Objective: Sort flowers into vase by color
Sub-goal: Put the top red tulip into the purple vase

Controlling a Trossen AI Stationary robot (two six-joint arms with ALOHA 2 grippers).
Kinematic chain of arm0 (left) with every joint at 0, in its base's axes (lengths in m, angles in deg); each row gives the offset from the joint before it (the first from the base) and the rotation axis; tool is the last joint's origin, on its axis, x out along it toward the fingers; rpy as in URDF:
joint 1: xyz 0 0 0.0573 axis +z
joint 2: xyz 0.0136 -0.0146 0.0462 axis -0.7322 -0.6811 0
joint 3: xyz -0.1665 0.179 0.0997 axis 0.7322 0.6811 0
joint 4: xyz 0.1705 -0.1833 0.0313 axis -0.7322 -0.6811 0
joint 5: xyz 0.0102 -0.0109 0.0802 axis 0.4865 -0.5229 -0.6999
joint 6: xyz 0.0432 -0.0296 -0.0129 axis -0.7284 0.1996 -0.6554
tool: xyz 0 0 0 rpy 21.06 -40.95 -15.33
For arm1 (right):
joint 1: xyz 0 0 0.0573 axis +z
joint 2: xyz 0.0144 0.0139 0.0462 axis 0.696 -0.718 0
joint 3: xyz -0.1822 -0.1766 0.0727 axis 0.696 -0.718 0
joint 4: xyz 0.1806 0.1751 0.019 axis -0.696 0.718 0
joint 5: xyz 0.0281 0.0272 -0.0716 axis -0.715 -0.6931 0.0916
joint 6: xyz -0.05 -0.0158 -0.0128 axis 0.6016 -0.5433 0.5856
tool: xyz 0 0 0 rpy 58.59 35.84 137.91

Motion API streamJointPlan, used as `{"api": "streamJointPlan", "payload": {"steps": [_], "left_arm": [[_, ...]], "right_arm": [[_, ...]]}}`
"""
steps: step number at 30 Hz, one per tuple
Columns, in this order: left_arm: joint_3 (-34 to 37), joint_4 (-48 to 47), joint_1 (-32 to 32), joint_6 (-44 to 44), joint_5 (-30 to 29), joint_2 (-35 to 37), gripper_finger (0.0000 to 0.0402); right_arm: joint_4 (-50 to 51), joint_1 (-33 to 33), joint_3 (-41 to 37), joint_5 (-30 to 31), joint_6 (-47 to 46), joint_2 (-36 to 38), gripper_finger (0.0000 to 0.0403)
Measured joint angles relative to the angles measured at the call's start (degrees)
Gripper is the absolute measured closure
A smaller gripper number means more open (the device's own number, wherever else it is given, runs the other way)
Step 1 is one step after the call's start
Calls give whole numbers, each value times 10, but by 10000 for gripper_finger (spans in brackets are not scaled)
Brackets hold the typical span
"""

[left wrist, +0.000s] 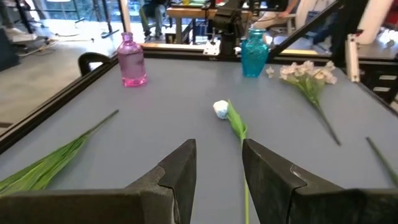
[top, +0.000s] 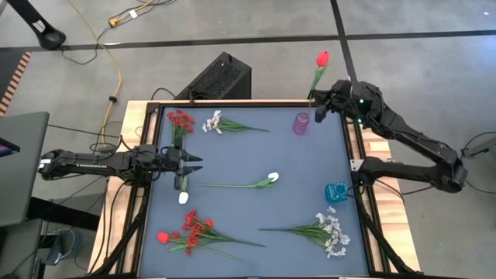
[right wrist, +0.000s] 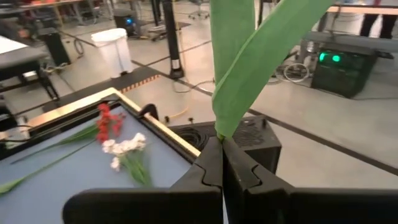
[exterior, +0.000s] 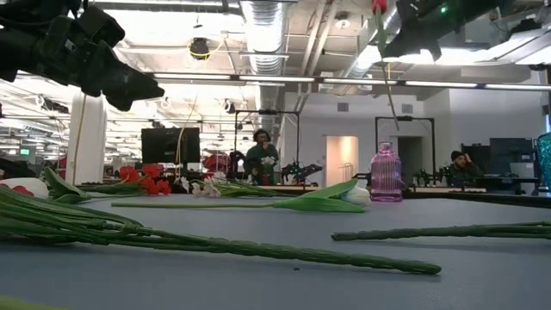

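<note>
Placement step. Right gripper [top: 318,108], clenched on a red tulip [top: 322,59], holds it above the pink vase [top: 301,123] at the counter's [top: 294,167] far edge; next, lower the stem into the neck. Left gripper [top: 194,164] hangs released over a white tulip [top: 273,178].

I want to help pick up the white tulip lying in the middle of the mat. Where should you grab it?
Grab the white tulip by its thin green stem, near the middle, coming straight down from above. It lies flat on the mat, and the stem is narrow enough for the fingers, while the bloom would probably crush.
</note>
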Motion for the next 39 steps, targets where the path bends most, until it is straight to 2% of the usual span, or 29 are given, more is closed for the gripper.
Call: {"api": "streamJointPlan", "payload": {"steps": [8,24,30,39], "left_arm": [[0,-2,0,-7,-7,0,282],[0,-19,0,-9,-18,0,282],[0,-20,0,-9,-19,0,282],[0,-20,0,-13,-19,0,282]], "right_arm": [[-91,-26,-22,0,3,-39,383],[-97,-57,-22,-1,9,-94,383],[-72,-56,-22,-1,-4,-116,378],[31,-46,-22,-1,-12,-99,326]]}}
